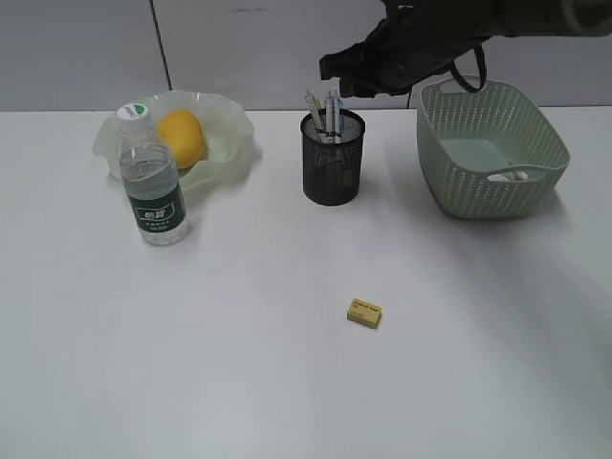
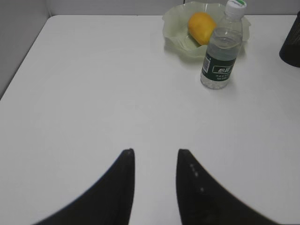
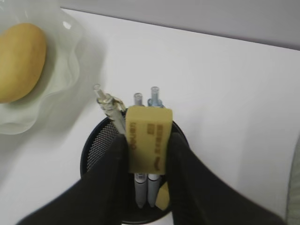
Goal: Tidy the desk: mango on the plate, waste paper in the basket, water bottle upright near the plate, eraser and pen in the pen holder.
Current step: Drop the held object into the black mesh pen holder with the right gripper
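Note:
My right gripper [image 3: 147,138] is shut on a yellow eraser [image 3: 149,123] and holds it just above the black mesh pen holder [image 3: 91,146], which has several pens [image 3: 139,102] and another yellow piece [image 3: 162,197] inside. In the exterior view this gripper [image 1: 359,84] hovers over the pen holder [image 1: 333,164]. A second eraser [image 1: 364,312] lies on the table in front. The mango [image 1: 180,137] lies on the plate [image 1: 231,122]. The water bottle [image 1: 151,182] stands upright beside it. My left gripper [image 2: 154,153] is open over bare table.
A green basket [image 1: 490,143] stands at the back right; I cannot make out paper in it. The left wrist view shows the bottle [image 2: 220,51], mango [image 2: 201,27] and plate [image 2: 174,29] far ahead, and the pen holder's edge [image 2: 291,44].

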Robot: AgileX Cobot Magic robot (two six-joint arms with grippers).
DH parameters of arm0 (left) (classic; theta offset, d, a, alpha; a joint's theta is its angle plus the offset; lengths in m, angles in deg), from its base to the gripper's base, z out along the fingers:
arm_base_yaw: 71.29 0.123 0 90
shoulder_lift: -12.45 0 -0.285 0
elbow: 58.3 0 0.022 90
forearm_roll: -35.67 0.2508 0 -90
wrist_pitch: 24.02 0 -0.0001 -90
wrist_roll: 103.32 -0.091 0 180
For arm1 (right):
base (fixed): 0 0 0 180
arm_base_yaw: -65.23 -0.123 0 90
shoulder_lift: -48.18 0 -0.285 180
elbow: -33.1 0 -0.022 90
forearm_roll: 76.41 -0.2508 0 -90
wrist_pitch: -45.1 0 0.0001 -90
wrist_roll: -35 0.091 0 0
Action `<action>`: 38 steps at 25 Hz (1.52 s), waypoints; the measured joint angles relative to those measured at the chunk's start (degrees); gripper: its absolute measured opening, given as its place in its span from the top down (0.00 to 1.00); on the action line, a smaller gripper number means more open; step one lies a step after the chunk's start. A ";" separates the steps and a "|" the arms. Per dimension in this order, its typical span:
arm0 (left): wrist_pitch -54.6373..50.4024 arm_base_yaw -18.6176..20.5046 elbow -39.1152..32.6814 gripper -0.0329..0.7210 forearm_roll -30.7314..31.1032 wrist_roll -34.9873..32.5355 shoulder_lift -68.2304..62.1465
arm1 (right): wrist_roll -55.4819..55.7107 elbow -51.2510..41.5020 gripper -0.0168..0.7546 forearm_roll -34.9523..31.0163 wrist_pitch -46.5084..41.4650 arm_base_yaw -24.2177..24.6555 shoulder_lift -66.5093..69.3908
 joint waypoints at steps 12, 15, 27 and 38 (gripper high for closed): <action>0.00 0.00 0.00 0.64 0.00 0.00 0.00 | -3.50 4.01 0.70 -0.19 -1.04 -1.68 3.88; 0.00 0.00 0.00 0.64 0.00 0.00 0.00 | -3.54 4.13 0.70 -0.23 -1.06 -1.87 4.42; 0.00 0.00 0.00 0.64 0.00 0.00 0.00 | -3.54 4.13 0.34 -1.66 -1.66 -1.97 5.58; 0.00 0.00 0.00 0.64 0.00 0.00 0.00 | -3.54 4.13 0.27 -2.44 -7.78 -1.97 2.98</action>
